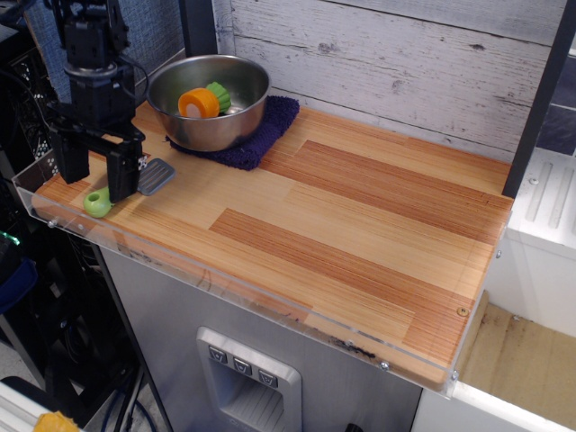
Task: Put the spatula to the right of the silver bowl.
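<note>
The spatula [155,175] lies on the wooden table [342,225] at the front left; its lime-green handle end [96,203] and grey slotted blade show, the middle is hidden behind a finger. My black gripper [95,175] hangs over the handle, open, with one finger on each side of it. The silver bowl [209,101] stands behind it on a dark purple-blue cloth [261,135], holding an orange-and-green toy vegetable [202,101].
A clear plastic rim [225,283] runs along the table's front and left edges. A whitewashed plank wall [396,63] stands behind. A dark post [540,99] rises at the back right. Bare wood stretches to the right of the bowl.
</note>
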`<state>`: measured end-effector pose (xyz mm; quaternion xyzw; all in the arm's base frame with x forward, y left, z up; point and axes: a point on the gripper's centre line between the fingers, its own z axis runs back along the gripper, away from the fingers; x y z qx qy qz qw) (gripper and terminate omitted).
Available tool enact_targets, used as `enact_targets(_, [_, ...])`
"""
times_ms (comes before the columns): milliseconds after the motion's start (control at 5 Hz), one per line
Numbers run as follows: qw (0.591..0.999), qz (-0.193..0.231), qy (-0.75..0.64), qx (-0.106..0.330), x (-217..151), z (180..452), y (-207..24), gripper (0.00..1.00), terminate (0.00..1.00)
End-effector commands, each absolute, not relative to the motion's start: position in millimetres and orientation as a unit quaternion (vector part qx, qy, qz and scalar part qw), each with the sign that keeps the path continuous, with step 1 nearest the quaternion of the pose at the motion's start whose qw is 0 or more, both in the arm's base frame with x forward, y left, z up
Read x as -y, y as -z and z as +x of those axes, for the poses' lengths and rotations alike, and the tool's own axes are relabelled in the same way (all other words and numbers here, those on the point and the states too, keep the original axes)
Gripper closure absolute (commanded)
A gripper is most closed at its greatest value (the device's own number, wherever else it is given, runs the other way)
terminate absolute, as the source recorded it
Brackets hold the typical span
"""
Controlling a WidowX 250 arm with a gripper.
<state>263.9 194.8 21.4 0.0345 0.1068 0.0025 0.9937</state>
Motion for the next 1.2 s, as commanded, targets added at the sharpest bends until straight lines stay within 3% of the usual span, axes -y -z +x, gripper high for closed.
enact_targets(0, [0.992, 0.047, -0.013, -0.113, -196.0, 253.9, -19.0, 0.0, 0.0])
enact_targets(200, [0.992, 0.051, -0.012, -0.116, -194.8, 254.0, -17.9, 1.0, 0.0])
enact_targets(400, [0.992, 0.054, -0.013, -0.114, -191.9, 253.8, -20.4, 1.0, 0.0])
enact_targets(600, [0.993, 0.049, -0.053, -0.092, -192.1, 247.3, -48.8, 1.0, 0.0])
enact_targets(800, [0.995, 0.004, -0.088, -0.051, -192.5, 238.3, -97.7, 1.0, 0.0])
enact_targets(1000, [0.997, -0.011, -0.072, -0.018, -171.2, 237.0, -139.1, 1.0, 0.0])
